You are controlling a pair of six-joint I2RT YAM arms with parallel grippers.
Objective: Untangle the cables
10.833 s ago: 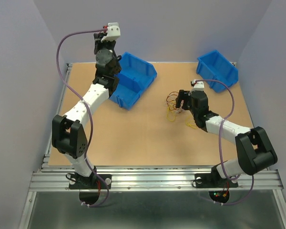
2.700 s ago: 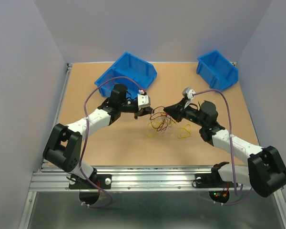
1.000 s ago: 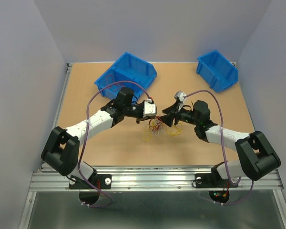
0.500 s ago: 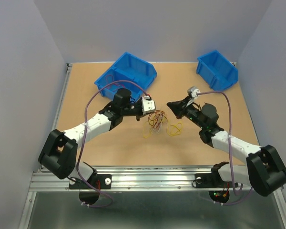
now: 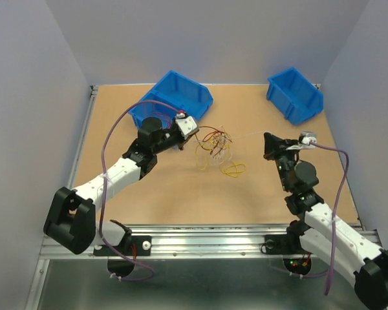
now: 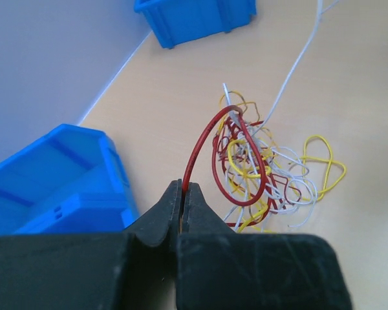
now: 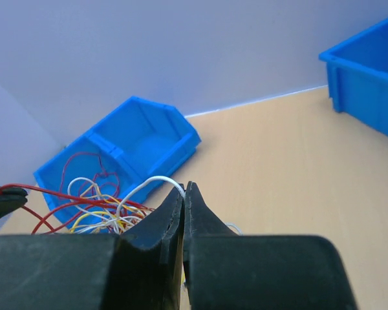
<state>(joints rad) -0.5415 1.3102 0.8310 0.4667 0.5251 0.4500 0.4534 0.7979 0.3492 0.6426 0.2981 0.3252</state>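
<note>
The cables are a small tangle of red, yellow and white wires hanging just above the table's middle. My left gripper is at the tangle's left, shut on a red cable that arcs into the bunch. My right gripper stands well off to the right, shut on a white cable that stretches taut back to the tangle. In the left wrist view that white cable runs up and away. A yellow loop hangs from the tangle.
A large blue bin stands just behind the left gripper, and a smaller blue bin sits at the far right corner. The wooden table ends in a metal rail at the front.
The right gripper has shut on the white cable and pulled back to the right. The left gripper came down and right to the red cable. The tangle spread, and a yellow loop hung down from it.
</note>
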